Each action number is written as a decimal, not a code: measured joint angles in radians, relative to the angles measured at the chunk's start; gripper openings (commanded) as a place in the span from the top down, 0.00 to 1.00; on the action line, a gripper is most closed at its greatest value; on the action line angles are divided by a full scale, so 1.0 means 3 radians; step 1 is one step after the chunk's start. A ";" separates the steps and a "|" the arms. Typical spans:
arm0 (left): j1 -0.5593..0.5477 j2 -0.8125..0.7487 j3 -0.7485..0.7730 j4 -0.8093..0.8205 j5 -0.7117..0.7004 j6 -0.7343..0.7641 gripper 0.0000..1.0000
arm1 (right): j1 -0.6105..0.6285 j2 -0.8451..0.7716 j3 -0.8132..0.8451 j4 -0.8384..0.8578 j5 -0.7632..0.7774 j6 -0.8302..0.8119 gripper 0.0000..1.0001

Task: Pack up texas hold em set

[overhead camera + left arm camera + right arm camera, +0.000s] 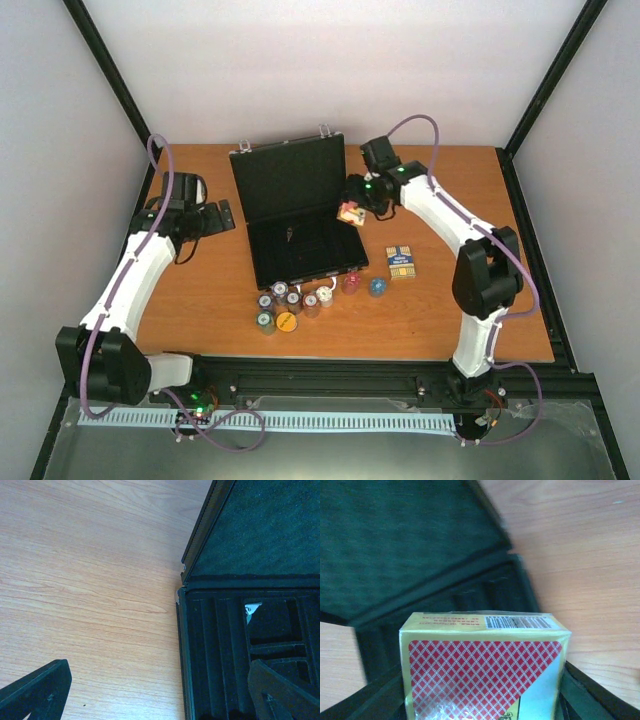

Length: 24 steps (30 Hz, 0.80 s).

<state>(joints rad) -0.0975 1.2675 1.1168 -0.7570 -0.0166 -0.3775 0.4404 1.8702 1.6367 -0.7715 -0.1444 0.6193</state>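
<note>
The black hinged case (300, 215) lies open mid-table, lid raised toward the back, foam tray (235, 650) with empty slots. My right gripper (352, 213) is shut on a red-backed card deck (482, 667) in a yellow box and holds it above the case's right edge. A second deck (401, 262), blue-faced, lies on the table right of the case. Several stacks of poker chips (295, 300) stand in front of the case. My left gripper (222, 217) is open and empty at the case's left edge, both fingers over the table.
The wooden table (450, 310) has black frame posts at its back corners and a black rail along the near edge. White walls enclose the back and sides.
</note>
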 measured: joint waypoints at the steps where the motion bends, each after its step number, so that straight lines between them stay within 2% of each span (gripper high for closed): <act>1: 0.0000 -0.0017 0.0000 0.0000 -0.0006 -0.0001 0.00 | 0.0060 0.0045 0.0056 0.0051 -0.0003 0.0122 0.67; 11: 0.0000 -0.0306 -0.0024 -0.0111 -0.0221 -0.0006 0.00 | 0.0712 0.0491 0.0357 0.0492 0.0198 0.1453 0.67; 18: 0.0000 -0.0421 0.0089 -0.0268 -0.0380 -0.0014 0.00 | 0.0912 0.0867 0.0553 0.0665 0.0487 0.2065 0.66; 21: 0.0000 -0.0481 0.0145 -0.0319 -0.0420 -0.0015 0.00 | 0.0947 0.1020 0.0673 0.0712 0.0628 0.2260 0.59; 24: 0.0000 -0.0519 0.0216 -0.0375 -0.0440 -0.0015 0.00 | 0.0980 0.1143 0.0768 0.0729 0.0769 0.2422 0.57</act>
<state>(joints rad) -0.0975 1.1118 1.1816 -0.8696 -0.1486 -0.3820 0.7345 2.2131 1.8671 -0.5529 0.0864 1.3460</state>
